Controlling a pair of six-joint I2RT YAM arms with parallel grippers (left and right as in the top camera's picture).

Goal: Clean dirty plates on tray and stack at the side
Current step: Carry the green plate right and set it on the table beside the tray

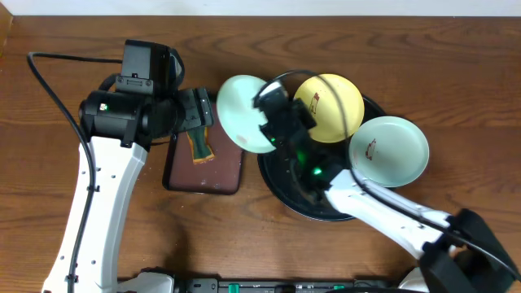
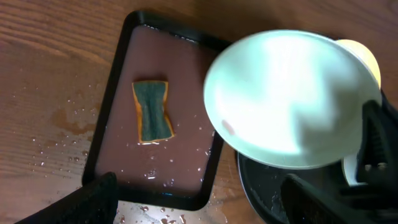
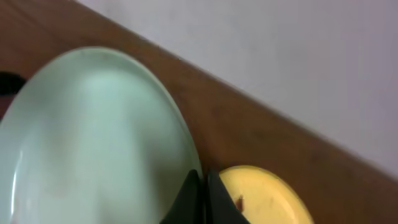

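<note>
Mint green was the plate [image 1: 242,114] that mattered. My right pincer [image 3: 203,193] had its two fingers pressed together on that plate's rim and held it tilted, its hollow face turned toward my left arm. It hung between the round black tray [image 1: 301,203] and the brown rectangular tray [image 2: 186,68], and from my left wrist it overlapped the brown tray's right rim. A faint reddish mark showed low on its inner face, though it was too blurred for me to call it dirt with certainty.

My left pincer [image 1: 194,114] stood spread wide and empty above the brown tray. The sponge [image 2: 152,112], green on top with an orange edge, lay flat on the wet tray floor, below the pincer and a little to the left of the line between my fingers. Its long axis ran away from the wrist, so my fingers stood to either side of its narrow waist. I judged that a drop onto it would need a slight shift left and little or no turning. My left arm was plainly the nearer to the sponge. The right had its grip taken up with the plate.

The yellow plate [image 1: 334,110] and the light blue plate [image 1: 395,155] sat on the black tray behind my right arm, each with a small dark smear. No plate lay stacked on the wooden table [image 1: 407,49] at the side yet.
</note>
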